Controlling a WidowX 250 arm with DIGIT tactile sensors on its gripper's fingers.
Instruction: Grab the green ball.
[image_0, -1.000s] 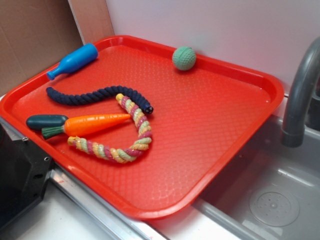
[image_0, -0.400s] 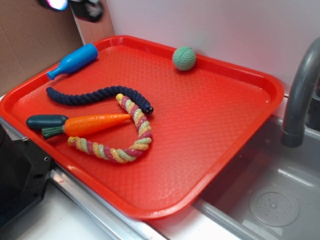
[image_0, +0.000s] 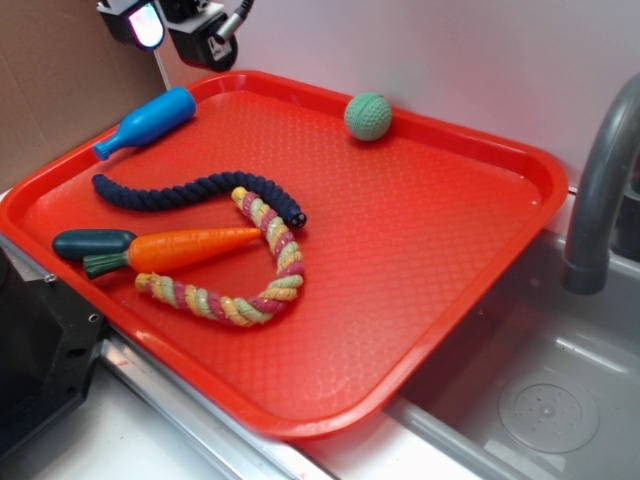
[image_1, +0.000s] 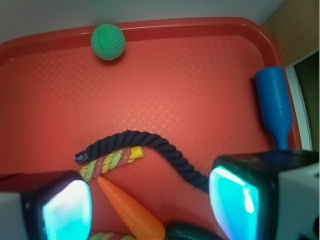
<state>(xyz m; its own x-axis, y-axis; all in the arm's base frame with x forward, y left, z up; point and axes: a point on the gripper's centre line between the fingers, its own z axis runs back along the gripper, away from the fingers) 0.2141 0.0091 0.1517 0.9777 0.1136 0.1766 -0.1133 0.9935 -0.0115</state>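
The green ball (image_0: 368, 116) is a small bumpy sage-green sphere resting against the far rim of the red tray (image_0: 540, 165). My gripper (image_0: 178, 35) hangs high above the tray's far left corner, well to the left of the ball. In the wrist view the ball (image_1: 108, 42) lies far ahead at the upper left, next to the tray rim (image_1: 200, 24). The gripper (image_1: 152, 205) is open, its two glowing pads wide apart with nothing held; the toys seen between them lie on the tray below.
On the tray lie a blue bottle-shaped toy (image_0: 148, 121), a navy rope (image_0: 190, 190), a multicoloured rope (image_0: 270, 260), an orange carrot (image_0: 185, 248) and a dark green oblong toy (image_0: 92, 243). A grey faucet (image_0: 600, 180) and sink (image_0: 540, 400) are on the right.
The gripper has come down into the exterior view at the top left; one second ago it was out of frame. The ball and toys have not moved.
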